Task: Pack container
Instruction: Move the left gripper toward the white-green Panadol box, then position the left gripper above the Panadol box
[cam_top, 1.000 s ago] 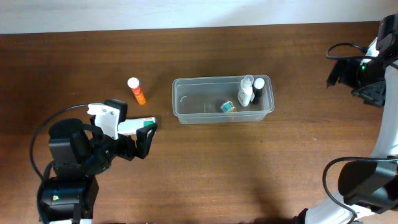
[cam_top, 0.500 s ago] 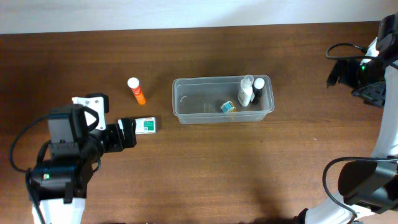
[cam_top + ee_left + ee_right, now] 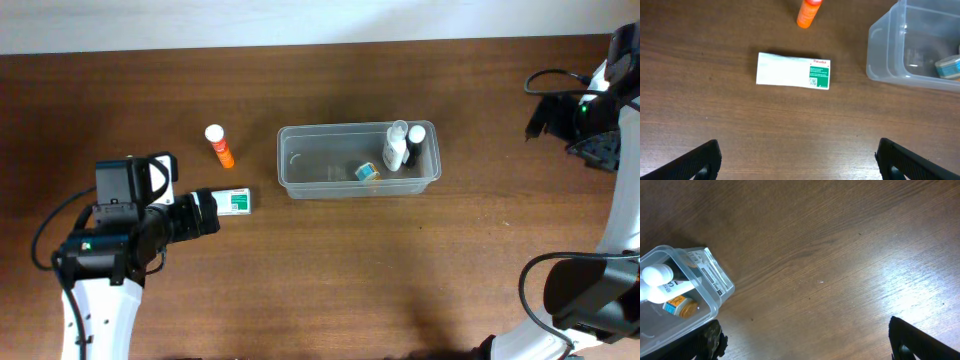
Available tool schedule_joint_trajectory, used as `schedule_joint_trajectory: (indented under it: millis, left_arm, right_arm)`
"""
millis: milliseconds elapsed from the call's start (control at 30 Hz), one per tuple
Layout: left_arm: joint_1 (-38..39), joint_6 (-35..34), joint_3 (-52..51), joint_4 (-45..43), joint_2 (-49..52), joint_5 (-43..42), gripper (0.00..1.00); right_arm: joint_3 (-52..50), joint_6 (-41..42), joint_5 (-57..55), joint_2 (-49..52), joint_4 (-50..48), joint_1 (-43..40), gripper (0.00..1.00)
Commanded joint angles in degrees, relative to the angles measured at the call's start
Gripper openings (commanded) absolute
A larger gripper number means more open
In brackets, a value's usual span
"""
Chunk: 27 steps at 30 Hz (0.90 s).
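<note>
- Left gripper (image 3: 797, 160): fingers spread wide, holding nothing, near the box (image 3: 793, 70), which lies left of the container (image 3: 358, 160).
- Best centre over the box and pinch across its narrow width.
- Right gripper (image 3: 810, 341): wide open, empty, right of the container.

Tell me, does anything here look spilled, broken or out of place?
Nothing looks spilled or broken. The only loose items are a white-and-green box and an upright orange tube outside the container, to its left. The bottles inside cluster at one end.
</note>
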State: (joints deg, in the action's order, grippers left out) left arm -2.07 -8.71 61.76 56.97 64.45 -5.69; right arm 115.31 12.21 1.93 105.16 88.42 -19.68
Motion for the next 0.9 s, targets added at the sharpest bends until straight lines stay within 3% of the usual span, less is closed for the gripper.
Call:
schedule_joint_trajectory:
  millis: [0, 867]
  left_arm:
    - [-0.3, -0.8, 1.0, 0.4, 1.2, 0.5, 0.99]
    - [-0.3, -1.1, 1.0, 2.5, 5.2, 2.9, 1.0]
  right_arm:
    - [0.0, 0.2, -0.7, 0.2, 0.0, -0.3, 0.98]
    - [0.0, 0.2, -0.7, 0.2, 0.0, -0.3, 0.98]
